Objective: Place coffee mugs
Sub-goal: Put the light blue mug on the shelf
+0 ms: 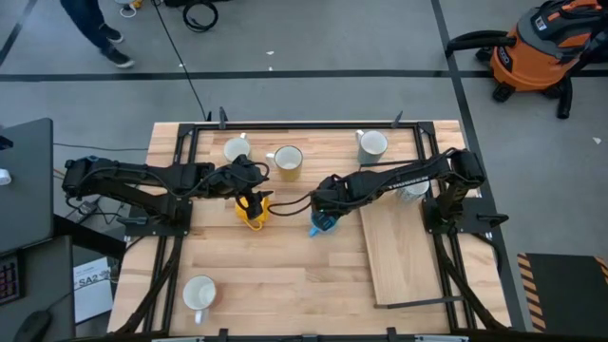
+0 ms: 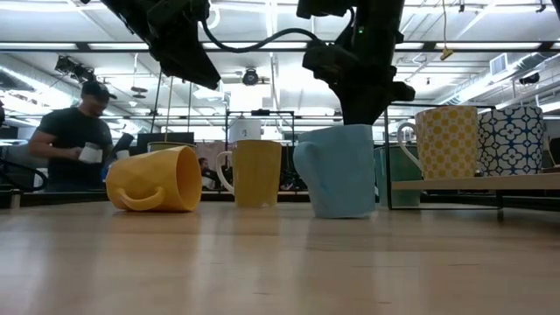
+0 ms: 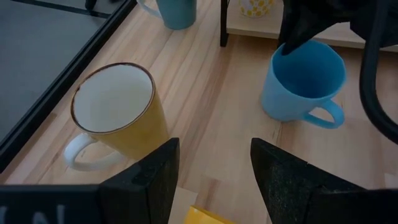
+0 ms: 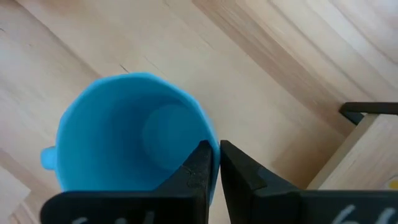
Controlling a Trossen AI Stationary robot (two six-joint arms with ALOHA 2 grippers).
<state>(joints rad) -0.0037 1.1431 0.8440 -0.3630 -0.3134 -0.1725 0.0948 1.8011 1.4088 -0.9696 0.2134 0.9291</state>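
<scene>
The bright blue mug [image 1: 321,225] stands mid-table with my right gripper [image 4: 212,152] shut on its rim. It also shows in the low view as the blue mug [image 2: 337,171] and in the left wrist view as the blue mug [image 3: 308,81]. A yellow-orange mug [image 2: 156,179] lies on its side, handle toward the near edge. My left gripper [image 3: 214,149] hovers open just above it, the gripper [image 1: 249,195] touching nothing. A mustard mug with a white inside [image 3: 118,112] stands upright behind it. My right gripper pinches the blue mug's wall at the rim [image 4: 202,134], on the side away from the handle [image 4: 46,158]. One finger is inside the cup and one outside. The fingers come from above, pointing down. The mug is near upright with its base at the table top.
A raised wooden shelf [image 1: 399,252] on the table's right holds a yellow-checked mug [image 2: 446,144] and a blue-patterned mug [image 2: 512,140]. White mugs stand at the far edge [image 1: 237,149] [image 1: 371,144] and near the left front corner [image 1: 199,293]. A person [image 2: 74,144] stands beyond the table.
</scene>
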